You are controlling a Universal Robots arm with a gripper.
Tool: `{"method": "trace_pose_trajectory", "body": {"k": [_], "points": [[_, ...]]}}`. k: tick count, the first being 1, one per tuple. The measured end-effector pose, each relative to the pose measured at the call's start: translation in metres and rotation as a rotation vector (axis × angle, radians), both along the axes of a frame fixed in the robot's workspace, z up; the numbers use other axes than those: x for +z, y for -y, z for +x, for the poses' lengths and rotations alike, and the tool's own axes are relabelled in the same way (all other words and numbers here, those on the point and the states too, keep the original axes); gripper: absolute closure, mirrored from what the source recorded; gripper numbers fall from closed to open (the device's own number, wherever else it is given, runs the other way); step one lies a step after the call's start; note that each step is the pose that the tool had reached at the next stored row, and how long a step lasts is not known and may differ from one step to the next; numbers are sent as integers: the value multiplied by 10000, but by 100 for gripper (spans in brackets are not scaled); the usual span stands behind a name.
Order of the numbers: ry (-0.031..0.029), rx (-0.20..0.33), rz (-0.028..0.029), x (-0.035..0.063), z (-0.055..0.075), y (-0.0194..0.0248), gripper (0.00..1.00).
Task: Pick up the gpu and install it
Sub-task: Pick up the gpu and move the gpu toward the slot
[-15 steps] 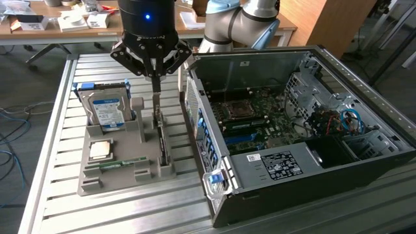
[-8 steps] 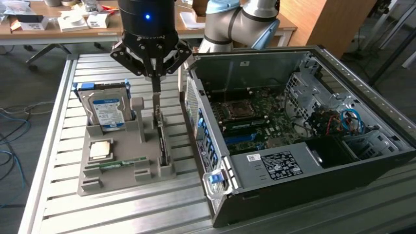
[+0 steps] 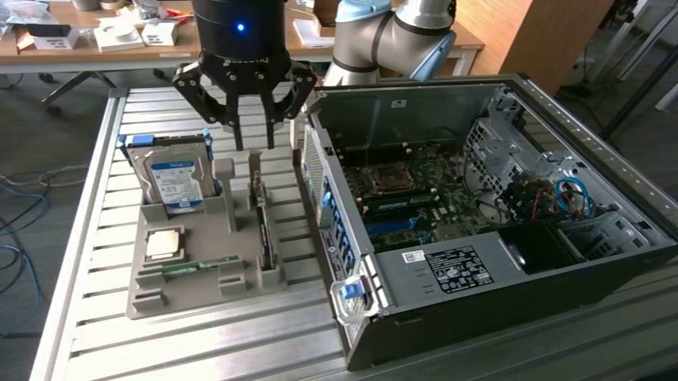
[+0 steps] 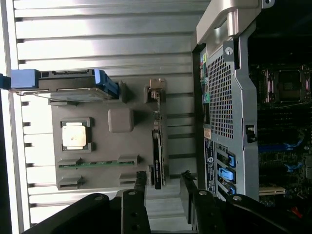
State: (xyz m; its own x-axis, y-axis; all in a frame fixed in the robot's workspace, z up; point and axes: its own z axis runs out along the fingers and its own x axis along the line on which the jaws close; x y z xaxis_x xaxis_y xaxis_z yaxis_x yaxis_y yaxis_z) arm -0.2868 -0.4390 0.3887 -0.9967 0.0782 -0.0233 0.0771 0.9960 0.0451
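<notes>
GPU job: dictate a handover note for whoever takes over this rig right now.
The gripper is open and empty, hanging just above the gpu.
The gpu stands on edge in the grey holder, beside the open computer case.
Done: gripper positioned over the card.
Left: gpu not yet gripped, lifted or installed in the case.

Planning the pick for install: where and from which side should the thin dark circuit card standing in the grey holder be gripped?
The thin dark circuit card stands on edge in the grey holder's slot, posts at its ends. So probably grip its exposed upper long edge, mid-length, coming straight down from above, the gripper pinching its two flat faces.
</notes>
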Motion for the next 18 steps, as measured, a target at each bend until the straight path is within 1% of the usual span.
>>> {"method": "trace_pose_trajectory", "body": {"k": [1,3,5,18], "points": [[0,0,0,0,0,0,58],[0,0,0,0,0,0,58],[3,0,26,-23,0,0,58],[1,1,33,-258,0,0,58]]}}
